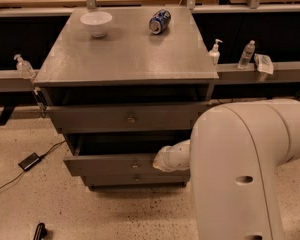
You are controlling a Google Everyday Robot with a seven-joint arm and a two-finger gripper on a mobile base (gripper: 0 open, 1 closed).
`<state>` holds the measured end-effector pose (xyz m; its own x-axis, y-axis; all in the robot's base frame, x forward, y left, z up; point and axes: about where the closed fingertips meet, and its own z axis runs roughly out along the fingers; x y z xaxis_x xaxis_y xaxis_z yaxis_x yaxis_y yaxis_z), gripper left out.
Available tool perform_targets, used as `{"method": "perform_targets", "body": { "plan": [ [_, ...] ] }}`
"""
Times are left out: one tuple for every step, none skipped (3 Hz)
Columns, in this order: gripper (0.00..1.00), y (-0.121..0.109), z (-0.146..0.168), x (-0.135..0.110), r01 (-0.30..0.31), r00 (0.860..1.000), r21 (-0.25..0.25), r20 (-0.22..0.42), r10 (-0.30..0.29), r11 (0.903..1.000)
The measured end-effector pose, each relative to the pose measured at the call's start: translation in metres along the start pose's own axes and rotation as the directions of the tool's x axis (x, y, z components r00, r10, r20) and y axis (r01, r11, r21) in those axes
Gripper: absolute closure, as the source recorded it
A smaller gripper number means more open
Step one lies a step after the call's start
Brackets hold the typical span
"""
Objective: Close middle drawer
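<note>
The middle drawer (105,165) of the grey cabinet is pulled out towards me, with a dark gap above its low front panel and a small round knob (136,163) at centre. My white arm (240,169) reaches in from the right. The gripper (156,163) at its end is against the drawer's front panel, just right of the knob, sticking out from behind the big arm link.
The taller top drawer (90,118) and the narrow bottom drawer (115,180) flank it. A white bowl (96,23) and a blue can (159,21) are on the cabinet top. Bottles (246,54) stand on the side rails. A black adapter with its cable (29,161) lies on the floor at left.
</note>
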<state>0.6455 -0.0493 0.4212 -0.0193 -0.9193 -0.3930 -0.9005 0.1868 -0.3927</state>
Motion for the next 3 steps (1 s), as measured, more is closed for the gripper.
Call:
{"method": "perform_targets", "body": {
  "plan": [
    [1.0, -0.013, 0.003, 0.003, -0.017, 0.999, 0.043, 0.03, 0.016, 0.9989],
    [1.0, -0.016, 0.003, 0.004, -0.02, 0.999, 0.05, 0.033, 0.018, 0.9986],
    [1.0, -0.03, 0.005, 0.007, -0.031, 0.998, 0.08, 0.049, 0.027, 0.9963]
  ]
}}
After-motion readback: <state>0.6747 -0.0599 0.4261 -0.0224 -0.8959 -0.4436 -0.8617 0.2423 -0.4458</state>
